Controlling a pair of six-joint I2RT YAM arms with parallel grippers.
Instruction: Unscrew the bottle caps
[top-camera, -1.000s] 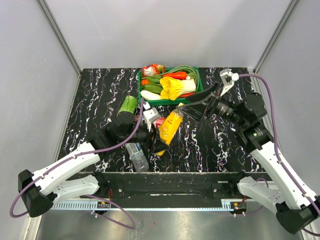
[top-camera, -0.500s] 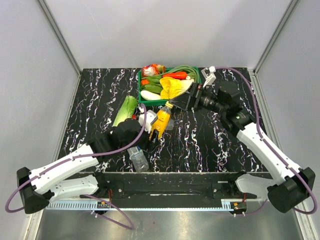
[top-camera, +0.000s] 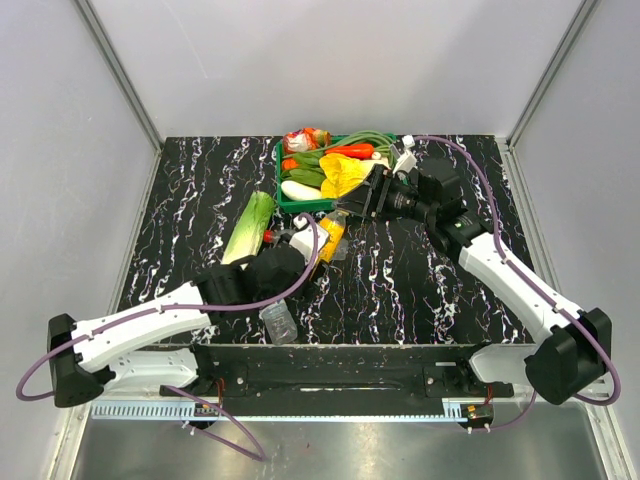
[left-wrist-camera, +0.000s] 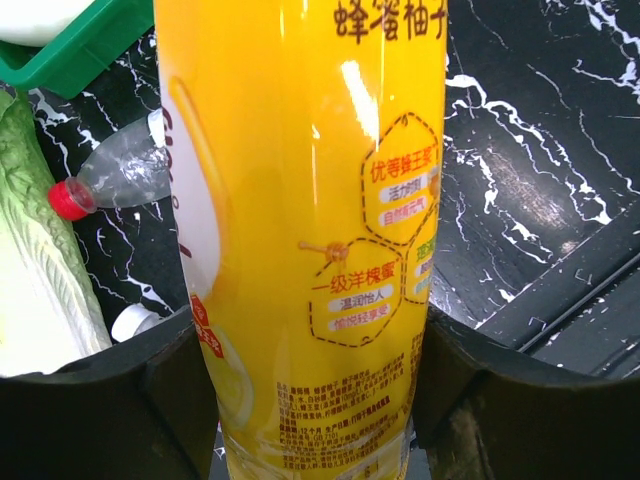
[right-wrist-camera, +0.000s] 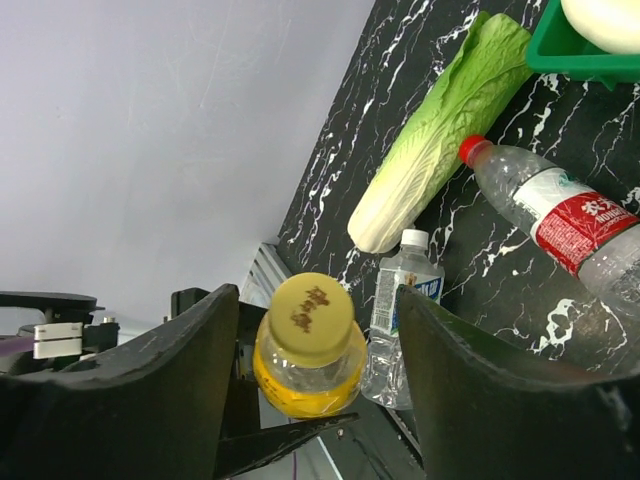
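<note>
Right arm swung in from the right to the centre, right gripper (right-wrist-camera: 318, 300) parted astride the yellow cap (right-wrist-camera: 311, 318), gaps either side, left gripper (left-wrist-camera: 315, 345) clamped on the yellow bottle (left-wrist-camera: 310, 200), red cap (right-wrist-camera: 474, 148) and white cap (right-wrist-camera: 414, 239) on bottles by the cabbage (right-wrist-camera: 440, 130).

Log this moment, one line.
left fingers: shut on yellow bottle | right fingers: open around yellow cap | red cap, white cap: on
</note>
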